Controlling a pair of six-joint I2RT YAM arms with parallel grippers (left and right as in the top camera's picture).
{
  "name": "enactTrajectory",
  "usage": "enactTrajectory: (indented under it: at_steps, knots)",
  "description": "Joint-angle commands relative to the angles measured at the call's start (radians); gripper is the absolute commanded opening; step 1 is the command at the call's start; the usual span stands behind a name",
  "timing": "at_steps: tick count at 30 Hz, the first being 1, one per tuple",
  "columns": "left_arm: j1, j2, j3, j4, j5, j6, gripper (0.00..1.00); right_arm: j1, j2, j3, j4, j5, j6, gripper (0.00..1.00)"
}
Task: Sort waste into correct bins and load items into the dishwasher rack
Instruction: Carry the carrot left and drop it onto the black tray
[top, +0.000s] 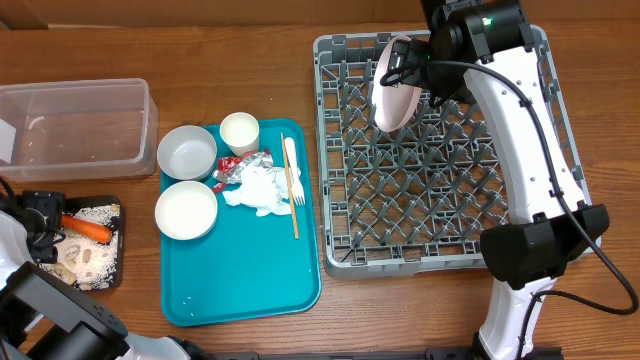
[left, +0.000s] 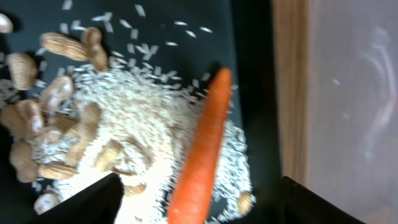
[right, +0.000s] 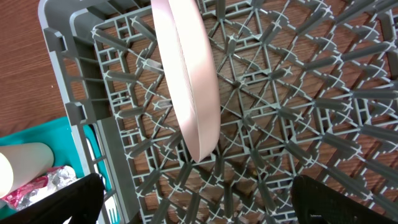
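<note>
The orange carrot (left: 202, 149) lies on rice and nuts (left: 56, 124) in the black tray (left: 245, 74). My left gripper (left: 199, 202) is open, with a finger on either side of the carrot and touching neither side. Seen from above, the left gripper (top: 45, 215) is at the carrot's (top: 88, 228) left end. The pink plate (right: 186, 81) stands on edge between pegs of the grey dishwasher rack (right: 298, 93). My right gripper (right: 199, 205) hangs open just above it, holding nothing. On the overhead view the right gripper (top: 410, 62) is over the plate (top: 397, 100).
The teal tray (top: 240, 290) carries a grey bowl (top: 187, 152), a whitish bowl (top: 186, 210), a white cup (top: 239, 132), a foil wrapper (top: 240, 167), a napkin (top: 262, 188), a fork (top: 290, 170) and a wooden stick (top: 293, 215). The clear tub (top: 75, 125) sits at far left.
</note>
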Motion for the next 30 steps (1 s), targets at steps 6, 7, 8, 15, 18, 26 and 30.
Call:
enactTrajectory:
  at_steps: [6,7,8,15,18,26,30]
  knots:
    - [0.005,-0.151,0.085,-0.173,0.486,0.146,1.00,0.003,-0.030,0.024,0.005,0.010,-0.003,1.00]
    - [0.004,-0.164,0.085,-0.195,0.499,0.146,0.99,0.003,-0.030,0.024,0.005,0.010,-0.003,1.00]
    - [0.004,-0.177,0.085,-0.216,0.494,0.146,1.00,0.003,-0.030,0.024,0.005,0.010,-0.003,1.00]
    - [0.004,-0.191,0.084,-0.303,0.204,0.146,1.00,0.003,-0.030,0.024,0.005,0.010,-0.003,1.00]
    - [0.004,-0.191,0.084,-0.306,0.202,0.146,1.00,0.003,-0.030,0.024,0.005,0.010,-0.003,1.00]
    - [0.004,-0.190,0.084,-0.317,0.099,0.146,1.00,0.003,-0.030,0.024,0.027,-0.075,0.005,1.00]
    - [0.004,-0.190,0.084,-0.317,0.100,0.146,1.00,0.003,-0.030,0.024,0.007,-0.246,0.005,1.00]
